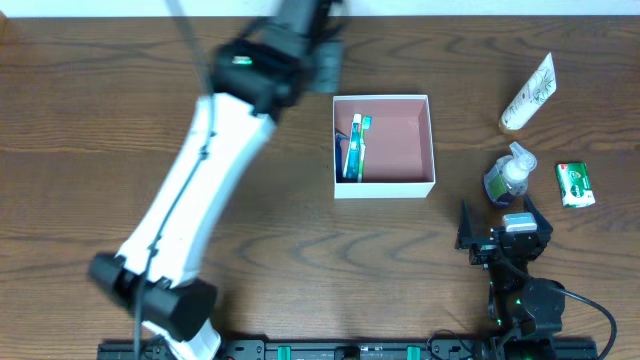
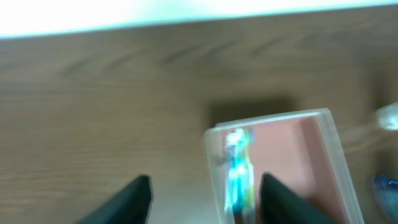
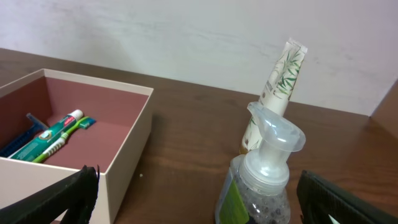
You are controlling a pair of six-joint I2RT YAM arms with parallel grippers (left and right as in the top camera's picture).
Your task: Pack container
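The container (image 1: 420, 186) is a square white box with a pink-brown inside, at the table's middle. A toothpaste tube and a toothbrush (image 1: 355, 147) lie along its left wall. My left gripper (image 1: 326, 62) is open and empty, blurred, just beyond the container's far left corner. In the left wrist view its fingers (image 2: 205, 200) straddle the container's wall (image 2: 329, 149) and the toothbrush pack (image 2: 238, 169). My right gripper (image 1: 497, 224) is open and empty, just in front of a clear pump bottle (image 1: 510, 175). In the right wrist view the fingers (image 3: 196, 190) frame the bottle (image 3: 267, 183) and the container's corner (image 3: 127, 140).
A white tube with a leaf print (image 1: 528, 93) stands at the back right, behind the bottle in the right wrist view (image 3: 278, 84). A green soap packet (image 1: 575, 184) lies to the right of the bottle. The left arm (image 1: 190, 200) stretches across the table's left half.
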